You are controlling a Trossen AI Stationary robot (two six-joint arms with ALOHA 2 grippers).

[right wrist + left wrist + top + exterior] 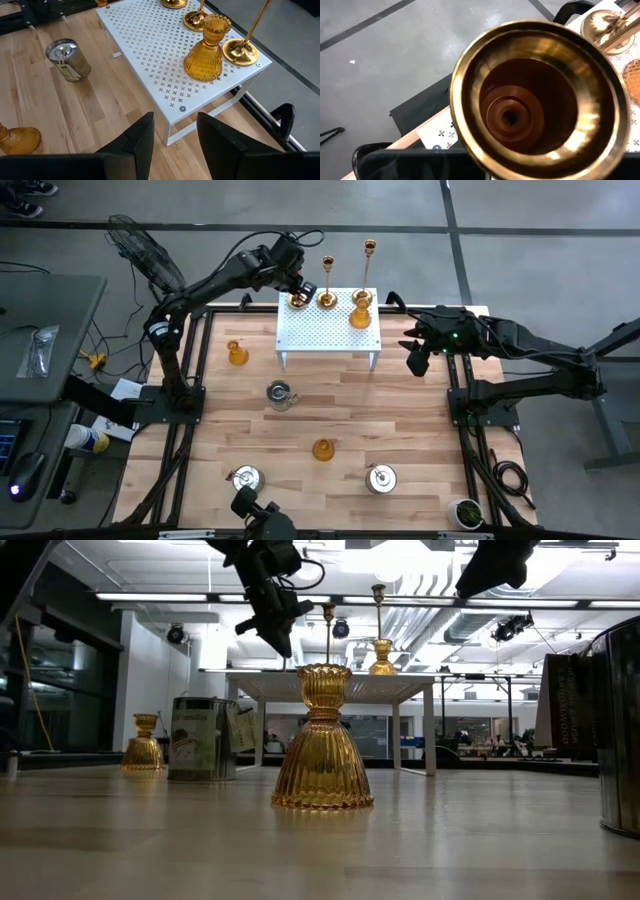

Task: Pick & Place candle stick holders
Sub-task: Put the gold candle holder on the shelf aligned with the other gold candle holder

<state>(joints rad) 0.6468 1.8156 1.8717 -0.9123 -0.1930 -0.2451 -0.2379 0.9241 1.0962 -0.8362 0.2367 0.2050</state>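
High view, 3 candlesticks [327, 283] at rack [326, 330] edge

left pincer [300, 288] grip unclear, gold candlestick [540, 95] stem hidden

No readable text, brand, number or sign is showing in any of the four views. In the low view, a silvery round pot [203, 738] is standing on the table [420, 850] and carrying a pale label with faint dark print, but the marks are too small to make out as words. In the right wrist view, a small tag is hanging on the same kind of pot [67, 59], and nothing on it is reading clearly. The white perforated rack [165, 65] is showing only a pattern of small cross-shaped holes, not lettering.
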